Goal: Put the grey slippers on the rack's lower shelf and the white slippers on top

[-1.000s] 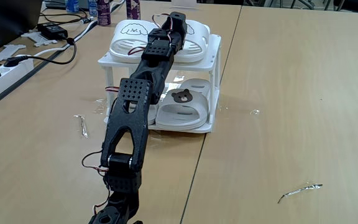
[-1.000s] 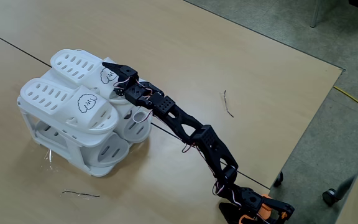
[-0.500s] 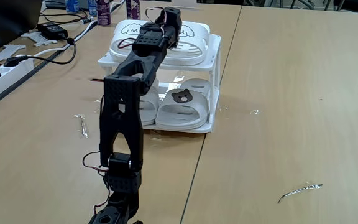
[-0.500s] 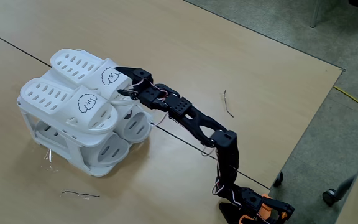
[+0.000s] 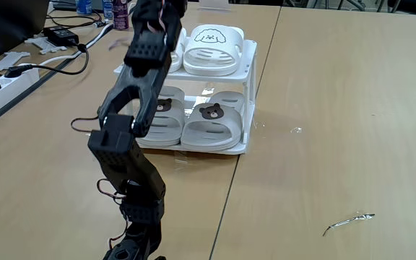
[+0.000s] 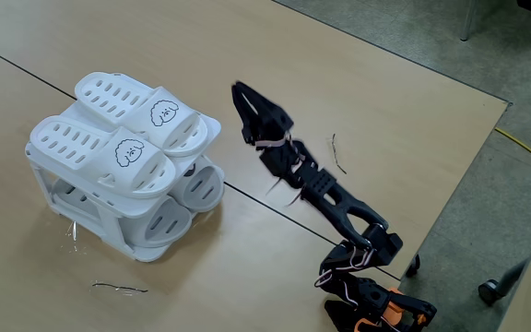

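- The gripper (image 6: 238,89) is hanging in the air to the right of the rack in a fixed view, holding nothing, well apart from the slippers; its jaws are shut.
- The white slippers (image 6: 123,134) are lying side by side on the slatted top of the rack (image 5: 250,79), puppy faces showing.
- The grey slippers (image 5: 211,124) are sitting side by side on the lower shelf (image 5: 233,148), bear faces outward.
- The rack is standing on a wooden table (image 5: 323,108).
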### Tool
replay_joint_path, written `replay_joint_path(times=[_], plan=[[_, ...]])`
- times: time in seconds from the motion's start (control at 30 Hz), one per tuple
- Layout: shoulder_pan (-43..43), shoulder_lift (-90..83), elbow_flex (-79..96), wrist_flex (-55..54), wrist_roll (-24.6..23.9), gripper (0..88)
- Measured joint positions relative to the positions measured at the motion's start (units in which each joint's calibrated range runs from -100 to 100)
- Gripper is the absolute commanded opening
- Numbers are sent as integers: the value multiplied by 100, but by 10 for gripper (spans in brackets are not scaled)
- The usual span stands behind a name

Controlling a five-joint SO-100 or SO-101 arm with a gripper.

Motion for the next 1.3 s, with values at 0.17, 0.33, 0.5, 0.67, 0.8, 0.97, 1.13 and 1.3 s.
replay_joint_path(times=[0.17,0.33,0.5,0.67,0.8,0.97,1.13,1.3], plan=[[120,-610,4349,-4867,0,7],[157,-2153,7457,-7742,0,7],[105,-3901,7556,-7991,0,7],[112,-5625,7565,-8009,0,7],[112,-6631,7547,-8069,0,7],[112,-6697,7547,-8069,0,7],[112,-6697,7547,-8069,0,7],[112,-6697,7547,-8069,0,7]])
